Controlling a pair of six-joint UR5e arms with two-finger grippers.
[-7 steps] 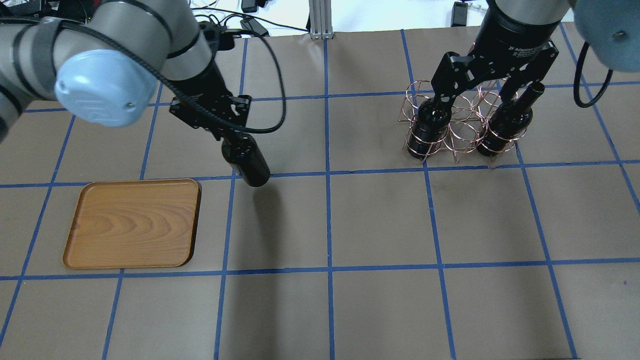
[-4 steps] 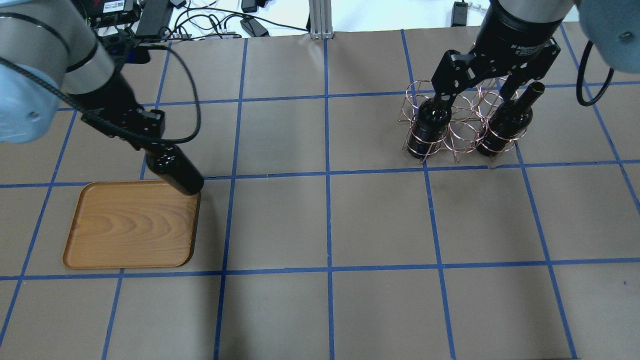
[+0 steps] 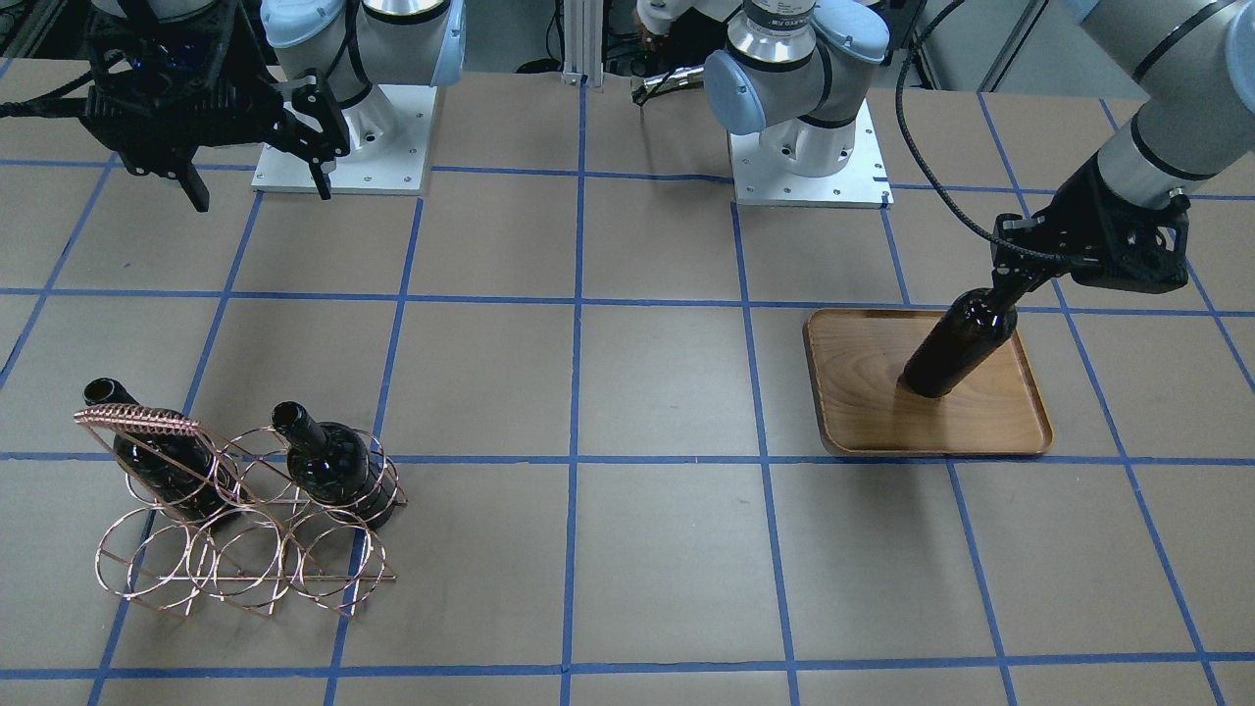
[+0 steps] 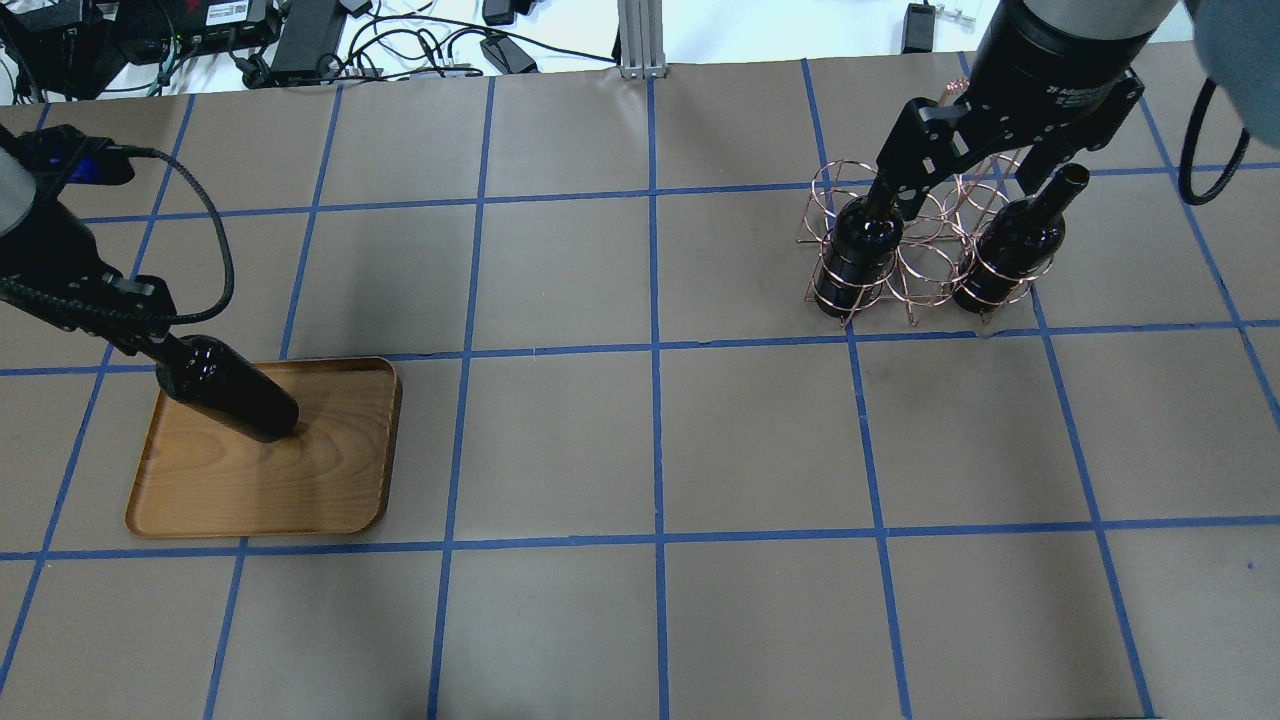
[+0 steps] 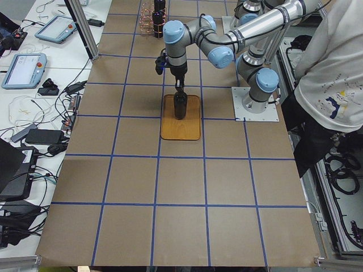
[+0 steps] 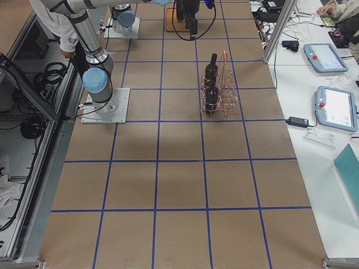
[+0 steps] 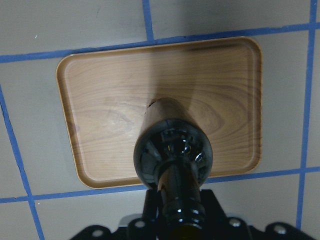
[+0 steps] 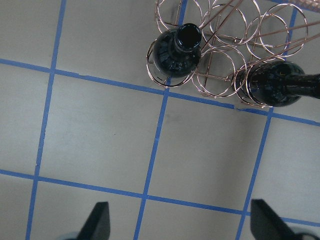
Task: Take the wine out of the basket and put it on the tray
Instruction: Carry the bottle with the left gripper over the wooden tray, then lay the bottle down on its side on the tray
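My left gripper [image 4: 148, 338] is shut on the neck of a dark wine bottle [image 4: 232, 402]. It holds the bottle upright with its base at the middle of the wooden tray [image 4: 300, 490]; I cannot tell if the base touches. The left wrist view looks down the bottle [image 7: 172, 155] onto the tray [image 7: 100, 95]. The front view shows bottle [image 3: 956, 343] and tray [image 3: 990, 427]. The copper wire basket [image 4: 925, 265] holds two more bottles [image 4: 858, 250] [image 4: 1008, 245], its middle ring empty. My right gripper [image 4: 960, 185] hangs open and empty above the basket [image 8: 225, 75].
Brown paper with a blue tape grid covers the table [image 4: 650, 450]. Cables and boxes lie beyond the far edge [image 4: 300, 40]. Both arm bases [image 3: 809, 147] stand at the robot's side. A person [image 5: 329, 85] stands beside the table in the left side view.
My left arm has carried the bottle leftward from the table's middle to over the tray. My right gripper has stayed open above the basket, shifting slightly.
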